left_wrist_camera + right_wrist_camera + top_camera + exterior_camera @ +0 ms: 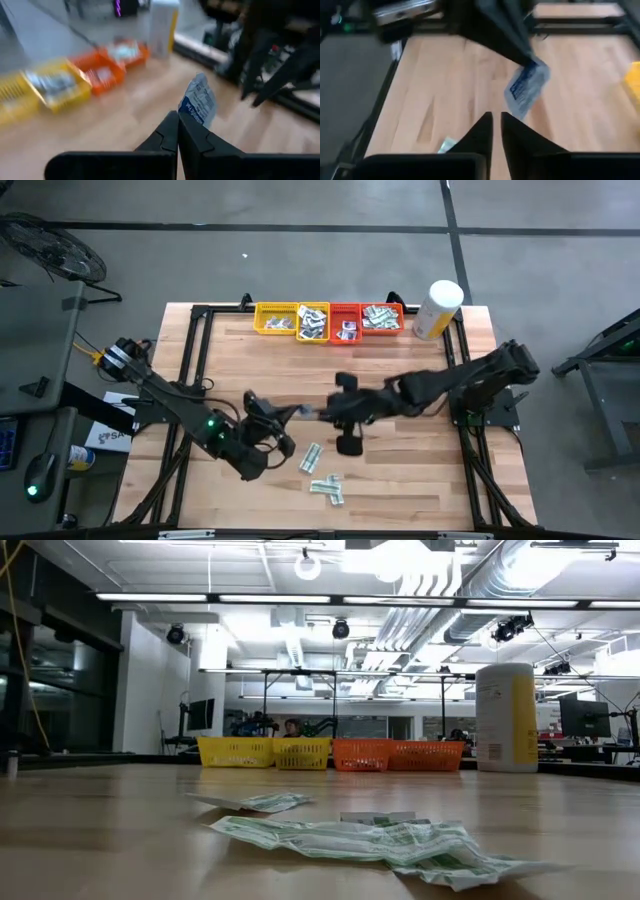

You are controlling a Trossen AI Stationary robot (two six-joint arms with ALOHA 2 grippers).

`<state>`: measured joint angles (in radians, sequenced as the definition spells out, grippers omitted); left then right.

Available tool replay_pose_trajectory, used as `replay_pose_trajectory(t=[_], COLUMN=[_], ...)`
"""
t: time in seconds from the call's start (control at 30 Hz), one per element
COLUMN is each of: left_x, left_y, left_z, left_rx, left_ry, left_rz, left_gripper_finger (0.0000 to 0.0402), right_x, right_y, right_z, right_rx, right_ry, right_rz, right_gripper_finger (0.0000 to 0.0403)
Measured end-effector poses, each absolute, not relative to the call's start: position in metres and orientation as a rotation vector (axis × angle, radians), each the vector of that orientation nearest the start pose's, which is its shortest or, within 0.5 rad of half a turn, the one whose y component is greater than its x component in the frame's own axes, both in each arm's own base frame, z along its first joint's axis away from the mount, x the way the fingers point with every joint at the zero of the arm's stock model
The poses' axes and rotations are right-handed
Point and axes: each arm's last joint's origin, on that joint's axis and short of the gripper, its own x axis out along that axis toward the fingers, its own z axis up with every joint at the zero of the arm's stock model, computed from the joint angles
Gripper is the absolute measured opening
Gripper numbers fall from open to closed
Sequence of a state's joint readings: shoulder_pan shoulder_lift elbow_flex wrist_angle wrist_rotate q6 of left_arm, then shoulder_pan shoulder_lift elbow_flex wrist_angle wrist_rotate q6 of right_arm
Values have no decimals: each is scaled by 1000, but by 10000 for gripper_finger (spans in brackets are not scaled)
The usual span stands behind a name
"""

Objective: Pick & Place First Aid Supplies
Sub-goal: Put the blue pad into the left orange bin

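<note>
Left gripper (178, 125) pinches a blue-print packet (199, 102) at frame centre, above the table (400, 480). Right gripper (495, 122) just beside it, jaws slightly parted, holding nothing. Packet text unreadable.

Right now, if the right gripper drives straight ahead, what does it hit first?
Most likely the white-and-blue packet pinched in the left gripper, hanging just ahead of the right gripper. Depth is unclear; it might pass slightly beside it.

Wooden table (400, 480), four trays (328, 320), canister (437, 309), loose packets (322, 475) near front
</note>
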<state>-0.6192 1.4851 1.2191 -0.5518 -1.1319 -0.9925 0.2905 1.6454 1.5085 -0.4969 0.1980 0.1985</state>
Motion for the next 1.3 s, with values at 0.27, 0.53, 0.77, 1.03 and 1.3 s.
replay_pose_trajectory(t=[0.27, 0.53, 0.77, 1.03, 1.3], left_x=[280, 298, 305, 311, 313], left_y=[-128, -94, -73, -59, -56], left_z=[352, 379, 393, 396, 399], left_rx=[-126, -27, 18, 12, 28], left_ry=[229, 309, 335, 355, 334], left_rz=[712, 640, 600, 547, 530], left_gripper_finger=[0, 0, 0, 0, 0], right_x=[322, 316, 317, 316, 316], right_y=[63, 37, 25, 22, 19], right_z=[384, 394, 393, 393, 392], right_rx=[-5, 6, 61, 45, 3], right_ry=[479, 457, 475, 473, 490], right_rz=[-132, -128, -113, -170, -199], right_gripper_finger=[132, 201, 204, 172, 61])
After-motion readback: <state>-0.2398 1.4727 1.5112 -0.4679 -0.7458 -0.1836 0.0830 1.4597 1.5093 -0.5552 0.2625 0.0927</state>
